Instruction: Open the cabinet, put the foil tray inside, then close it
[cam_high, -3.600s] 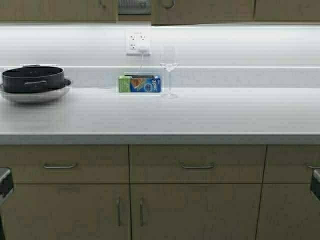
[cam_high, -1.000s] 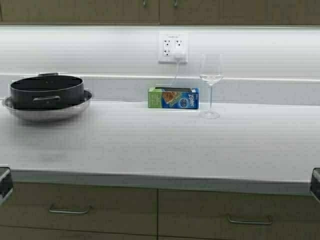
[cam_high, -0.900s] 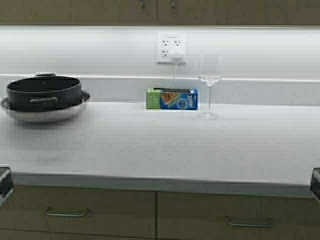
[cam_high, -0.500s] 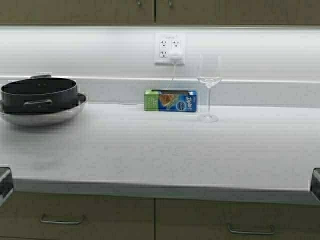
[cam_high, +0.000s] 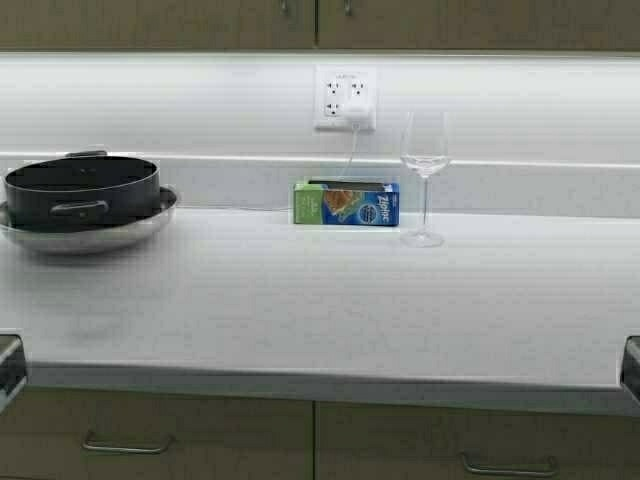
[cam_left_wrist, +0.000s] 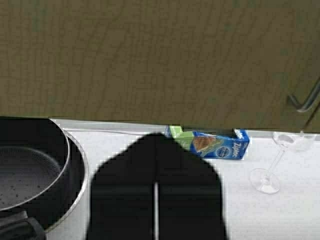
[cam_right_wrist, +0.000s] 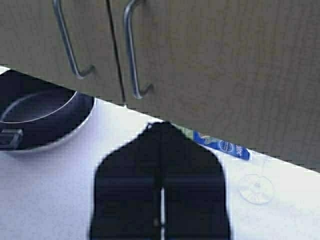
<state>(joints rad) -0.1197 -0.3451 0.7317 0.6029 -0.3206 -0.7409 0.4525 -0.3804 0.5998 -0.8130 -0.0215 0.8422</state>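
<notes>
Robot has driven closer; wrist views show upper cabinet (cam_right_wrist: 200, 60) handles up close.

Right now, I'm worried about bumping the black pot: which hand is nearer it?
Left. The left hand sits in front of the black pot; the right hand is a little farther from it.

white countertop (cam_high: 300, 310) | steel bowl (cam_high: 90, 228) left | zip-bag box (cam_high: 347, 203) rear centre | wine glass (cam_high: 424, 180) just beside box
</notes>
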